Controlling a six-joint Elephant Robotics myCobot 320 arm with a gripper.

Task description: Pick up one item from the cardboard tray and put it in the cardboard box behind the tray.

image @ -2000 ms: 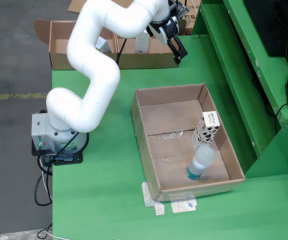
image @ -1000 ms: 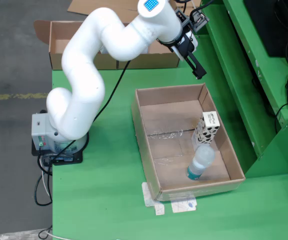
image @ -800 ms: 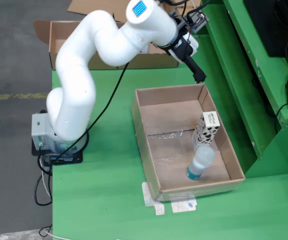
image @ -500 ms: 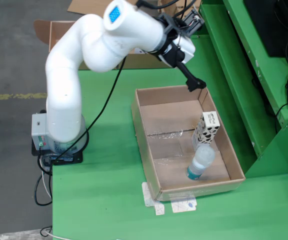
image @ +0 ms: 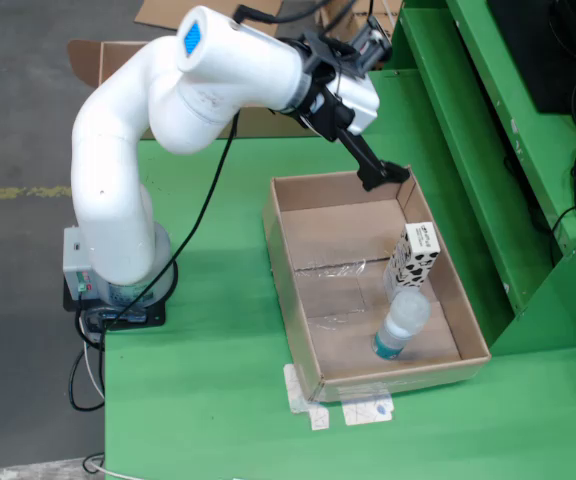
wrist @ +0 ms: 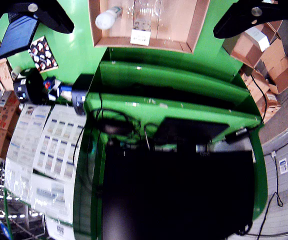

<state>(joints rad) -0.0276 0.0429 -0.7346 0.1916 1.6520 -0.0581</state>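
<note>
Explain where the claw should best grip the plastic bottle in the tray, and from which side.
Probably the bottle body just below its cap, coming from above: it seems to stand upright in the cardboard tray, free on the left but near the spotted carton behind.

Matt brown cardboard tray (image: 293, 262); translucent plastic bottle (image: 402, 322); printed, apparently paperboard carton (image: 414, 256); glossy white plastic arm (image: 138, 140); matt black end effector (image: 380, 172); smooth green painted desk (image: 208, 400)

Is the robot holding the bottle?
No, the bottle lies in the cardboard tray, while the end effector is up by its far edge.
</note>
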